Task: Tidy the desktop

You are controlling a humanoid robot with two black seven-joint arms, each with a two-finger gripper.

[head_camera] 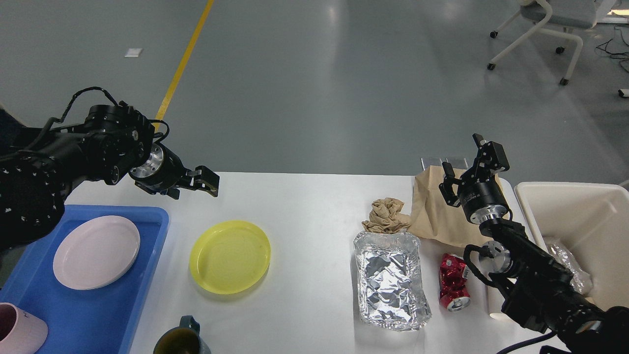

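The white desktop (304, 206) holds a yellow plate (230, 256), a crumpled foil tray (391, 280), a ball of brown paper (388, 215), a flat brown paper bag (432, 216) and a crushed red can (454, 282). My left gripper (200, 181) hangs empty over the desktop's far left part, just beyond the yellow plate, its fingers apart. My right gripper (464, 160) is open and empty above the paper bag, fingers pointing up and away.
A blue tray (123, 314) at the left holds a pale pink plate (96, 251) and a pink cup (19, 334). A dark mug (181, 339) stands at the front edge. A cream-white bin (589, 189) with clear wrapping inside stands at the right.
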